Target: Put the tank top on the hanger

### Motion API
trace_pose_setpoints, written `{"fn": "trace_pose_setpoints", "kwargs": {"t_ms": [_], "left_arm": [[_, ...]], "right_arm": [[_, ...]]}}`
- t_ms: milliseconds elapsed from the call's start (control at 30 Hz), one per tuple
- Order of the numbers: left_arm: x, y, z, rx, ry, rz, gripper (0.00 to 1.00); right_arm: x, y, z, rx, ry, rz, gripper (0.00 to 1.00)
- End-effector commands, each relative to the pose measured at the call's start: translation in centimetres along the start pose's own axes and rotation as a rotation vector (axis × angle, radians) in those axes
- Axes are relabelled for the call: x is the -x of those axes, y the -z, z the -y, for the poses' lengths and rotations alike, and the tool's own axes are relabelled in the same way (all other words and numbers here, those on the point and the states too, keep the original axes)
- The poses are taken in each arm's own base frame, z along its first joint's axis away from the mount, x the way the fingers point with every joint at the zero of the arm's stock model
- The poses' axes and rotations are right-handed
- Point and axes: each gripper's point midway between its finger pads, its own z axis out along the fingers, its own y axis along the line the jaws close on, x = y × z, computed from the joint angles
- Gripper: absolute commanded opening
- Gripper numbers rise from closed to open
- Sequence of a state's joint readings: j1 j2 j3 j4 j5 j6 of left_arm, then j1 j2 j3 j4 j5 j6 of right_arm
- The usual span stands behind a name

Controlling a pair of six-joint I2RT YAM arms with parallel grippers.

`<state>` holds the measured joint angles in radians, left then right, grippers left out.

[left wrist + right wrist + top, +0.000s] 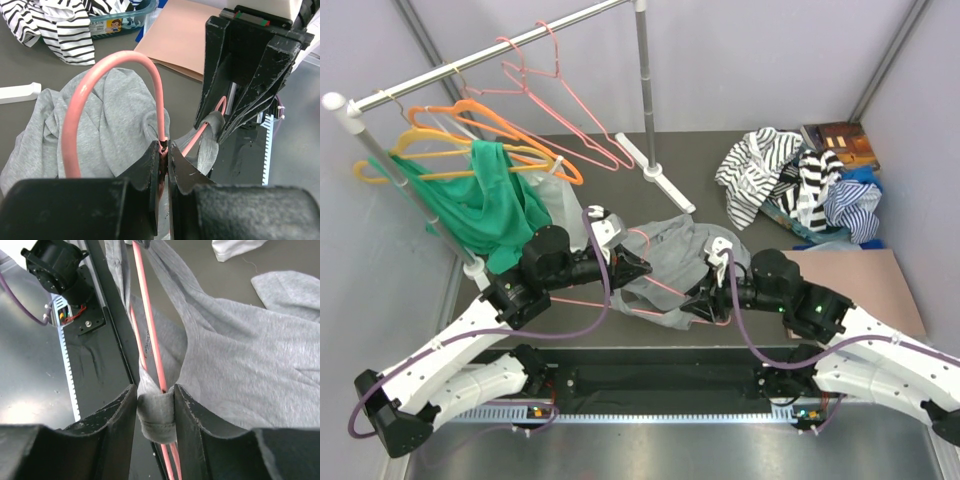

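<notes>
At left, the left claw (pixel 164 149) was pinched shut on the hanger (pixel 76 112) at the neck below its hook, holding the pink wire well above the table (pixel 715 165). The tank top (pixel 682 245) lay bunched mid-table between the arms, partly over the wire. At right, the right claw (pixel 156 399) was part open around a rolled grey strap (pixel 159 422) beside the hanger's arm. We judged the strap should be drawn outward over the wire's shoulder end, the left claw holding the hanger steady and tension low so the wire would not bend.
</notes>
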<state>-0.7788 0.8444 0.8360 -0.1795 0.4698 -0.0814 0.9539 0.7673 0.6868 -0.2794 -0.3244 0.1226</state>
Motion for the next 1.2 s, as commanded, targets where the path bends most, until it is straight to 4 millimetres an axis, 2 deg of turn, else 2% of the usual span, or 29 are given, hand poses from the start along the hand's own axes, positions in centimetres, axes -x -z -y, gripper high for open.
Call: {"fn": "trace_pose_setpoints", "kwargs": {"t_ms": [0, 333, 600, 667, 767, 800, 833, 1033, 1167], "left_arm": [[3.7, 0.9, 0.3, 0.011, -0.063, 0.101, 0.00], [4.5, 1.3, 0.8, 0.000, -0.059, 0.137, 0.00], [4.9, 1.6, 1.0, -0.003, -0.062, 0.151, 0.00], [5.0, 1.7, 1.1, -0.007, -0.061, 0.151, 0.00], [4.9, 1.6, 1.2, -0.010, -0.063, 0.151, 0.00], [5.0, 1.7, 1.1, -0.006, -0.063, 0.153, 0.00], [4.9, 1.7, 1.1, -0.004, -0.063, 0.153, 0.00], [4.5, 1.5, 0.0, 0.052, -0.045, 0.138, 0.00], [4.4, 1.5, -0.8, 0.094, -0.038, 0.133, 0.49]], "right_arm": [[0.8, 0.9, -0.3, -0.015, -0.008, 0.055, 0.35], [-0.7, 1.1, -0.1, -0.027, -0.038, 0.035, 0.35], [-0.6, 1.1, 0.0, -0.038, -0.038, 0.036, 0.34], [-0.6, 1.1, 0.0, -0.034, -0.038, 0.039, 0.30], [-0.3, 1.0, -0.2, -0.025, -0.038, 0.048, 0.13], [0.0, 1.0, -0.2, -0.025, -0.034, 0.058, 0.03], [0.0, 0.9, -0.2, -0.022, -0.035, 0.056, 0.00], [1.4, 1.4, 0.5, -0.076, -0.026, 0.101, 0.00], [2.2, 2.0, 0.7, -0.101, -0.018, 0.121, 0.00]]}}
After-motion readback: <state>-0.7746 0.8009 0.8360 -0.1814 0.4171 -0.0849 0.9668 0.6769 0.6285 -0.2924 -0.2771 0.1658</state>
